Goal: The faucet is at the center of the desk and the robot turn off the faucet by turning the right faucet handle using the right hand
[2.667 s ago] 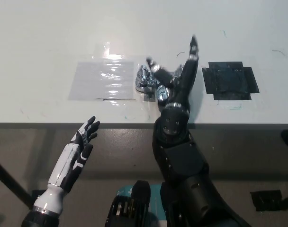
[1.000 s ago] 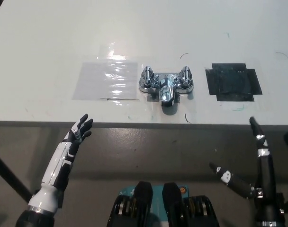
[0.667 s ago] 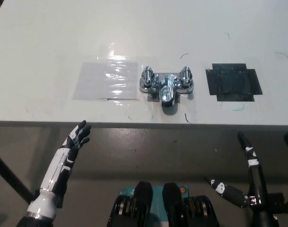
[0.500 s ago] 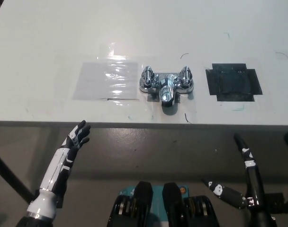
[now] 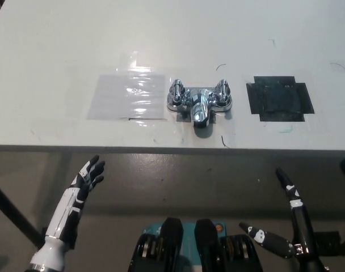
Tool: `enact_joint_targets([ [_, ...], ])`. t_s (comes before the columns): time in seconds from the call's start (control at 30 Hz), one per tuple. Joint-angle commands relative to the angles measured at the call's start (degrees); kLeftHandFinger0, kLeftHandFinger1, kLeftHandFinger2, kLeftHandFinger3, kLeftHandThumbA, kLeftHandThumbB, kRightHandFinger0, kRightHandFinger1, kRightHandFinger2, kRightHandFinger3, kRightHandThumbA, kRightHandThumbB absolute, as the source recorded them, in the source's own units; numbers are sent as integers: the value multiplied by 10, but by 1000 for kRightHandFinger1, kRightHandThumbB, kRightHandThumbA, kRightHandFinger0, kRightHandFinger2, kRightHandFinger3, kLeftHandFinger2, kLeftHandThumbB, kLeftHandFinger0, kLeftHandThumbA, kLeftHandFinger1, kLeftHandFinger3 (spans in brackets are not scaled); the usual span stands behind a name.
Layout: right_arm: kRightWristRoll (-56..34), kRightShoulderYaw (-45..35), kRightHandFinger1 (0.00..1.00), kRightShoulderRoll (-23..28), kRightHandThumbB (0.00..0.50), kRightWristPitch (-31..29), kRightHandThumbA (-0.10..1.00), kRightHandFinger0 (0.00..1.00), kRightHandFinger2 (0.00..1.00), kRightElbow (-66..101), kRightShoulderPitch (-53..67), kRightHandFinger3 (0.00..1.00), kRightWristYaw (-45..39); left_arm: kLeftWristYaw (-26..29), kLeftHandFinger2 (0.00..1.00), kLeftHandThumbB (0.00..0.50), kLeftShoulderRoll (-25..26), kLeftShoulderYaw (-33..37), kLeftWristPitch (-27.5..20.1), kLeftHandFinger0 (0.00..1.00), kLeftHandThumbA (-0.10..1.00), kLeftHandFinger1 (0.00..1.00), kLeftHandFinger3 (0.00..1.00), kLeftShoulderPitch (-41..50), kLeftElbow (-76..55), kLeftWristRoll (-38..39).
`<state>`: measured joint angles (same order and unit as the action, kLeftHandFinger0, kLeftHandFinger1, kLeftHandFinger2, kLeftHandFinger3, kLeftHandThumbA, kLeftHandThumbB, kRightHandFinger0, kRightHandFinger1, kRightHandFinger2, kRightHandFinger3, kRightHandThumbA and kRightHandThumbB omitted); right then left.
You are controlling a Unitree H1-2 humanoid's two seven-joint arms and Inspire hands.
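Faucet (image 5: 199,103): chrome, two knob handles, spout toward the surface's (image 5: 59,45) front edge, mid-surface near that edge. Right faucet handle (image 5: 222,90) untouched. Right hand (image 5: 286,226) below the edge, fingers spread, empty, cut off at frame bottom. Left hand (image 5: 87,175) low, open.

Chrome two-handled faucet (image 5: 198,102) upright at desk (image 5: 59,51) centre

We look down on a white desk (image 5: 59,39) filling the upper half of the view, its front edge running straight across. A glossy clear patch (image 5: 127,95) at about 10 o'clock from centre catches overhead light. A black taped square (image 5: 279,98) sits toward 2 o'clock. Below the edge lies a dull grey-brown floor (image 5: 178,181).
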<state>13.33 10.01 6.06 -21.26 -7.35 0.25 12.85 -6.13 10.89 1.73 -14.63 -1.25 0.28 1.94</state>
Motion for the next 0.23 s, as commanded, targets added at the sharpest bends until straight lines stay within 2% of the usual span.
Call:
enact_joint_targets([
  [0.0, 7, -9, 1000, 1, 185, -19, 1000, 1000, 1000, 10, -6, 1000, -13, 2, 1000, 297, -4, -7, -14, 1000, 993, 1000, 1000, -4, -6, 0],
  [0.2, 9, -10, 1000, -1, 180, -19, 1000, 1000, 1000, 7, -11, 1000, -15, 1, 1000, 307, -2, -9, -9, 1000, 986, 1000, 1000, -7, -7, 2],
])
